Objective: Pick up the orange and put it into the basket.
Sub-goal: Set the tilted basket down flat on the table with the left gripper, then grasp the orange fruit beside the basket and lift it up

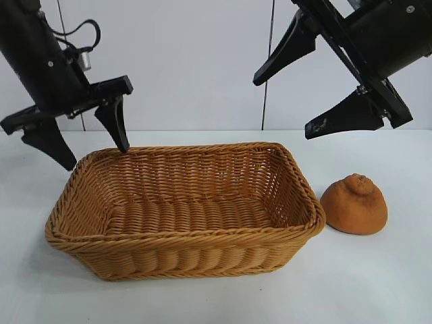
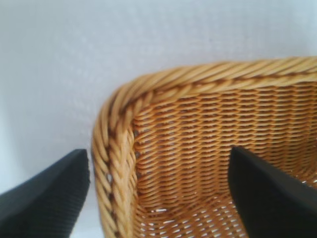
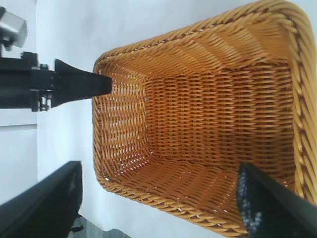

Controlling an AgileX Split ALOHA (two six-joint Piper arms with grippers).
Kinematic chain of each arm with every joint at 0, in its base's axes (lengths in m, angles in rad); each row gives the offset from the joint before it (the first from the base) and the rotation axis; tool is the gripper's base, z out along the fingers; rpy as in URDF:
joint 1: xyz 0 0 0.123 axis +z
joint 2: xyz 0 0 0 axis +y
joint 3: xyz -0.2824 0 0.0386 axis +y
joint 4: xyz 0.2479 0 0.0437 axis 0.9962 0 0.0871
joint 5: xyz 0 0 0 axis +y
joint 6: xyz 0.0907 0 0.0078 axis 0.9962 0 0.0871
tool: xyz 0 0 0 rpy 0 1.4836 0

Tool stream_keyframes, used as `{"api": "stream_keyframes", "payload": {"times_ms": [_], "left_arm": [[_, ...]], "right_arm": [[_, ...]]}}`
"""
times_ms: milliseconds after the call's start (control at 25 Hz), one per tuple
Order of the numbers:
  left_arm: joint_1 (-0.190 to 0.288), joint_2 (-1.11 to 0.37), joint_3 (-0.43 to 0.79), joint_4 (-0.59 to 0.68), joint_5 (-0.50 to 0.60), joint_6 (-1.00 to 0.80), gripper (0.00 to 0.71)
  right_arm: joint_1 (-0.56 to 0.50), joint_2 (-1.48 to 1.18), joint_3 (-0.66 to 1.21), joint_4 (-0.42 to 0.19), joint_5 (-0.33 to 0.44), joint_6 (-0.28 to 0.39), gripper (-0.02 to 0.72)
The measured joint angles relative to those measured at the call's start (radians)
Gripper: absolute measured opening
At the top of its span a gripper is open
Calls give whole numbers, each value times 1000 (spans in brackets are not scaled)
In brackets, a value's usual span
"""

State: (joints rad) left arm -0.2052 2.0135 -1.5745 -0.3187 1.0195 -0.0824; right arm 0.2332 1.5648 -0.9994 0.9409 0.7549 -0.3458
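While the orange [image 1: 354, 204] sits on the table [image 1: 378, 283] just beside the basket [image 1: 182, 253], untouched, the right gripper [image 1: 305, 101] hangs above and behind it with fingers spread wide, so the sound approach is to descend straight over the knobby top and close on the fruit's widest flanks. The left gripper [image 1: 88, 138] hovers, fingers apart, straddling the basket's far left corner. No brand, label or legible writing shows anywhere.

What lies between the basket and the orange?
Only bare table, seen in the exterior view; the basket and the orange sit close but apart.
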Motion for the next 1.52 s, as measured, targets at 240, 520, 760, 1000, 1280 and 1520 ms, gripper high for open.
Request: {"api": "stream_keyframes", "payload": {"times_ms": [240,520,760,1000,1280,1520], "left_arm": [[20,-26,-138,225,130,0,561],[141,-26,-156,307,189,0,559],[181,-95,-103,319,192,12,557],[181,-243,68,319,192,40,557],[181,-550,399,319,192,44,557],[181,-893,679,319,195,44,557]], "right_arm": [[0,0,0,-8,0,0,580],[0,0,0,-8,0,0,580],[0,0,0,-11,0,0,580],[0,0,0,-13,0,0,580],[0,0,0,-14,0,0,580],[0,0,0,-14,0,0,580]]}}
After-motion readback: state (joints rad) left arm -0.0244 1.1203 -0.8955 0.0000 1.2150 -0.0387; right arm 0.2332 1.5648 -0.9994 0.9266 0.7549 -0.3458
